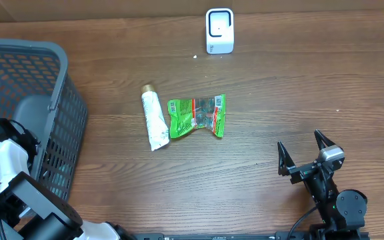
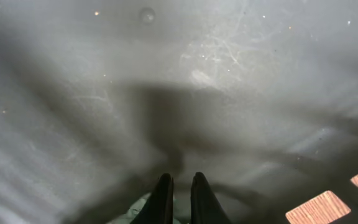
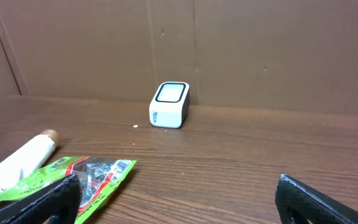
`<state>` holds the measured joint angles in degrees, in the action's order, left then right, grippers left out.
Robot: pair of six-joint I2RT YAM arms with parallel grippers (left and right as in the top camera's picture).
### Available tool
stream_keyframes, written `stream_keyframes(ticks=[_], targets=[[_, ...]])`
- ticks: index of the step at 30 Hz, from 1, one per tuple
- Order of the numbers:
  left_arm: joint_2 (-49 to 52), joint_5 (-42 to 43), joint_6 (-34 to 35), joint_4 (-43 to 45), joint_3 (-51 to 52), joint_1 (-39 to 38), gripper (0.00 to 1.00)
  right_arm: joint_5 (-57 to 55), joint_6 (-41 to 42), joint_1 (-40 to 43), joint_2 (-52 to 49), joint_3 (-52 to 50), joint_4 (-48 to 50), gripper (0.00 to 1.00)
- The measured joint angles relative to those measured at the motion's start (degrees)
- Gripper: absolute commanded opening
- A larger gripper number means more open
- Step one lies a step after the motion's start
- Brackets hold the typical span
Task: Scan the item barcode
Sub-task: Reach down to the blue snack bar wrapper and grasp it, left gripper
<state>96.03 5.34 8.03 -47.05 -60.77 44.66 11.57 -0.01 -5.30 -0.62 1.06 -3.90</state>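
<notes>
The crinkled green plastic snack packet (image 1: 197,115) lies flat near the middle of the brown wooden table (image 1: 279,87), untouched. In the right wrist view a white barcode patch shows on the packet's far right corner. It looks light, soft and slick. A pinch at a sealed end, away from the printed code, should hold better than a grip across its puffy middle, and it will likely droop once lifted.

At its 9 o'clock, touching or just beside it, lies a white squeeze tube with a tan cap (image 1: 154,120). It is firmer and rounder, and would be best taken across the body.

The small white box scanner (image 1: 219,31) stands at 12 o'clock, well apart.

At 4 o'clock the right gripper (image 1: 299,140) hovers with its claw released, spread wide and empty.

At 9 o'clock, the left gripper (image 2: 181,180) sits inside the grey plastic mesh basket (image 1: 65,133), clenched on nothing visible.
</notes>
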Motion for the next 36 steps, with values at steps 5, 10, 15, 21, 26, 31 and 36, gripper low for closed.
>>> stream_keyframes(ticks=[5,10,15,21,26,31,36], targets=[[0.1,0.0,1.0,-3.1,-2.8,0.0,0.04,0.0,0.0,0.0,0.0,0.0,0.0,1.00],[0.1,-1.0,0.5,-7.0,-11.2,0.0,0.04,0.0,0.0,0.0,0.0,0.0,0.0,1.00],[0.1,-5.7,-0.9,-9.9,-13.4,0.0,0.52,0.0,0.0,0.0,0.0,0.0,0.0,1.00],[0.1,-17.0,-1.5,-12.3,-13.4,0.0,0.91,0.0,0.0,0.0,0.0,0.0,0.0,1.00],[0.1,-25.8,-5.5,-9.5,-13.4,0.0,0.89,0.0,0.0,0.0,0.0,0.0,0.0,1.00],[0.2,-29.0,-10.8,-3.9,-12.4,0.1,0.85,0.0,0.0,0.0,0.0,0.0,0.0,1.00],[1.9,-29.9,-14.2,-0.9,-11.0,1.2,0.80,0.0,0.0,0.0,0.0,0.0,0.0,1.00]])
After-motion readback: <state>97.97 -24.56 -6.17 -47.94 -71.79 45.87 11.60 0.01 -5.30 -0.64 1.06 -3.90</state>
